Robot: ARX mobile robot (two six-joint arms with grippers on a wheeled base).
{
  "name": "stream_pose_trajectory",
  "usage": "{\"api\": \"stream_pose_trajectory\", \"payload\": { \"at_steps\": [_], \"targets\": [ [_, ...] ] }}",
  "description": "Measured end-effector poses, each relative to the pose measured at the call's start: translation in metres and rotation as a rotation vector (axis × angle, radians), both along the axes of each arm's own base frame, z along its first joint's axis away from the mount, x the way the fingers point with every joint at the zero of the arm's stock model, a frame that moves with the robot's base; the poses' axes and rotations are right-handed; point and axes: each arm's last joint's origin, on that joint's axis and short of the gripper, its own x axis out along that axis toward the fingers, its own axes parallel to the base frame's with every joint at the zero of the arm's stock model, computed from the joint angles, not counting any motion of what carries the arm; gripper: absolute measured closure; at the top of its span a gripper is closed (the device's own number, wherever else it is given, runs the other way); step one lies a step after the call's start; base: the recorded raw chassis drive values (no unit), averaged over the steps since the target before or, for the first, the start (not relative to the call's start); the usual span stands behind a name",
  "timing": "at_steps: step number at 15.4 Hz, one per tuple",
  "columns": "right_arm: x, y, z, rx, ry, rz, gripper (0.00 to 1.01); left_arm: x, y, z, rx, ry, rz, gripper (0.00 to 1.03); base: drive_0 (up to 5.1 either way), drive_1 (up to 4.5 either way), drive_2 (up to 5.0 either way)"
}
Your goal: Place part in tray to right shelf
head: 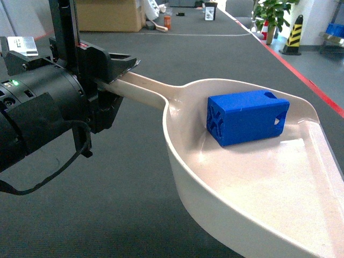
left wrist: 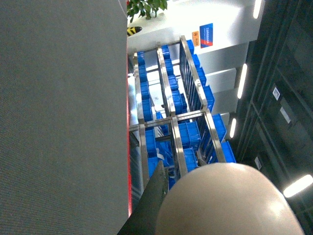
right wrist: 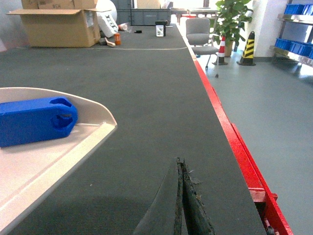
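Jaws of left gripper (head: 115, 80) clenched on tray (head: 279, 188) handle, right gripper (right wrist: 182, 205) pressed closed and empty; part (head: 247, 116), light, stiff, slippery, lies loose inside tray above surface (head: 134, 177).

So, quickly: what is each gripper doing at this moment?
Left gripper: closed on the tray handle.
Right gripper: closed, holding nothing.

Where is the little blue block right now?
The blue block lies inside the cream tray, near its back wall, right of centre in the head view. The left hand holds the tray's handle.
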Motion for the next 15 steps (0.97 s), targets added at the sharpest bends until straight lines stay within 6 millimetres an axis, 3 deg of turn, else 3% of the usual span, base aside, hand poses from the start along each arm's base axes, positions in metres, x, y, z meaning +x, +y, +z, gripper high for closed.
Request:
{"api": "stream_pose_trajectory", "payload": {
  "at_steps": [4,7,13,14,15],
  "targets": [
    [0.0,0.0,0.0,0.0,0.0,0.0,0.99,0.0,0.0,0.0,0.0,0.0,0.0,0.9,0.0,0.0,0.0],
    [0.0,0.0,0.0,0.0,0.0,0.0,0.72,0.0,0.0,0.0,0.0,0.0,0.0,0.9,0.0,0.0,0.0],
    [0.0,0.0,0.0,0.0,0.0,0.001,0.11,0.0005,0.0014,0.0,0.0,0.0,0.007,0.9,4.8,-2.54,-2.5],
    [0.0,0.0,-0.0001,0.0,0.001,0.0,0.03,0.0005,0.0012,0.0001,0.0,-0.001,0.006,0.9,4.8,-2.64,-2.6],
    [0.0,0.0,0.0,0.0,0.0,0.0,0.03,0.0001,0.0003,0.0,0.0,0.0,0.0,0.9,4.9,-2.54,-2.5]
  ]
}}
